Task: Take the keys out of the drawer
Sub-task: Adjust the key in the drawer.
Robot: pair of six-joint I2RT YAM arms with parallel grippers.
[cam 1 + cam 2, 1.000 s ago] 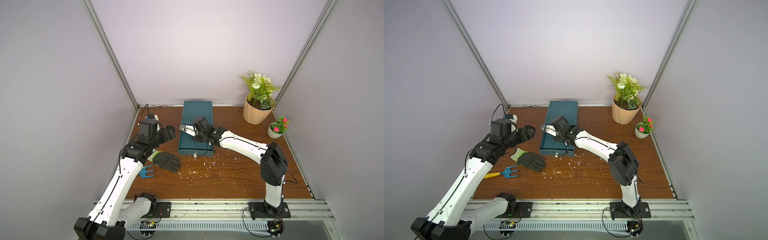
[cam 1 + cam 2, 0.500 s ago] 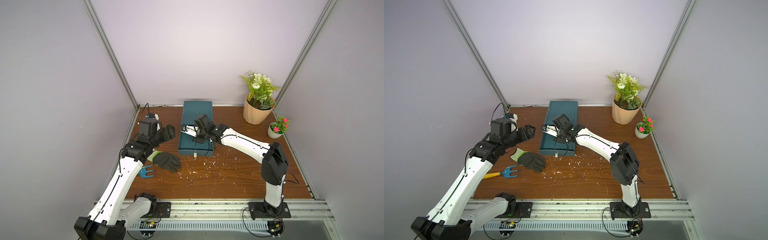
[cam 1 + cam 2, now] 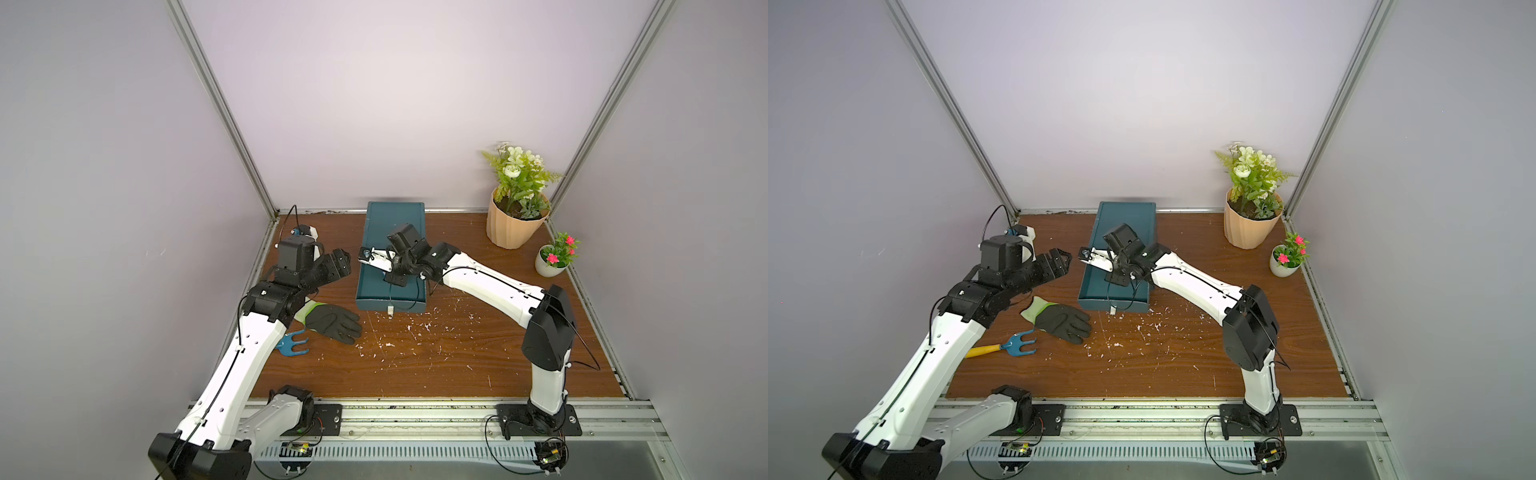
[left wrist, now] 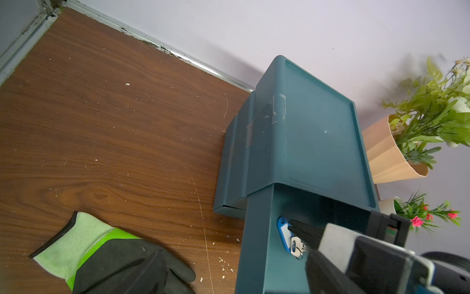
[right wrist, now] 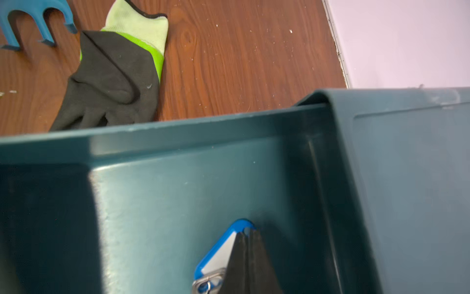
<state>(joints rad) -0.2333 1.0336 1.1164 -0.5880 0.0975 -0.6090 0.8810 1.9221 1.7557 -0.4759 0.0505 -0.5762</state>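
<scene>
The right gripper (image 5: 245, 233), its black fingers pressed together, hovers just over one end of a blue-tagged key (image 5: 217, 254) in the open drawer (image 5: 178, 132) on a wooden table (image 3: 415, 365). The tag's white label faces up, and the silver key lies on its ring at the tag's other end. The key is within the drawer's outline, near the side wall that faces the left arm and close to where the drawer meets its teal cabinet (image 3: 395, 220). Whether the tag touches the drawer floor cannot be told.

The left gripper (image 3: 345, 262) hovers just outside that same drawer wall, its fingers apart and empty, pointing toward the drawer. A black-and-green work glove (image 3: 332, 326) lies flat near the drawer's front corner on that side. A blue hand rake (image 3: 1021, 345) lies beyond the glove, farther from the drawer. White flecks (image 3: 411, 328) are scattered over the table before the drawer's front. Well apart from the drawer, on its opposite side, stand a peach-coloured pot of white flowers (image 3: 513, 226) and a small white pot of pink flowers (image 3: 550, 266).
</scene>
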